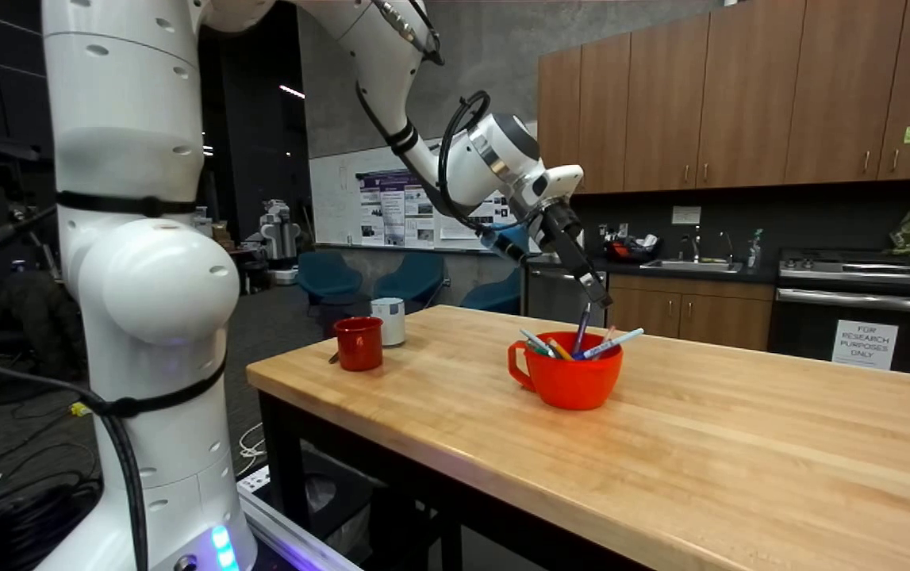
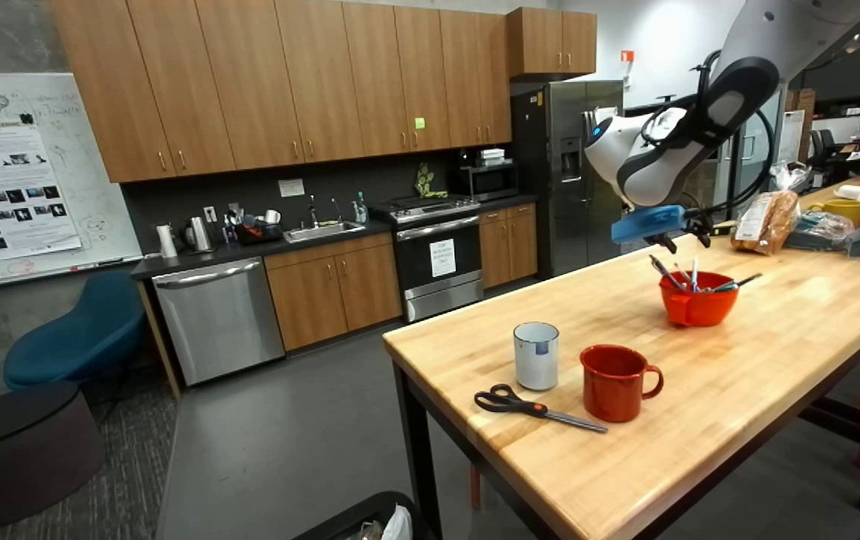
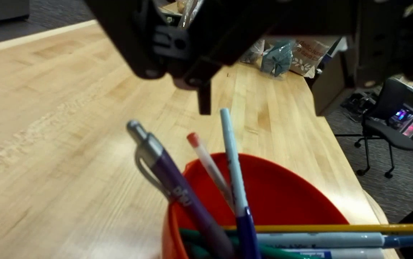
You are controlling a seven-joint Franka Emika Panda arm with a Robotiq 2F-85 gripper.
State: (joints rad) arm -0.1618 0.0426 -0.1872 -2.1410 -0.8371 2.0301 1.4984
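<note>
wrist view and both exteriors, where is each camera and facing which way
Exterior view: at the scissors end of the table, facing the oven; arm and gripper show.
Exterior view: beside the arm's base, facing whiteboard and sink; base, arm, gripper show.
Wrist view: beside the gripper, facing the pen cup; gripper shows.
Both exterior views share the red mug.

Pale wood counter (image 2: pixel 711 371), kinda butcher-block looking. In an exterior view it's got black-handled scissors (image 2: pixel 525 406), a white cup (image 2: pixel 536 360) and a dark red mug (image 2: pixel 613 388) lower right, an orange-red bowl (image 2: pixel 705 307) mid-right, and bagged bread (image 2: pixel 768 221) up and right of that.
</note>
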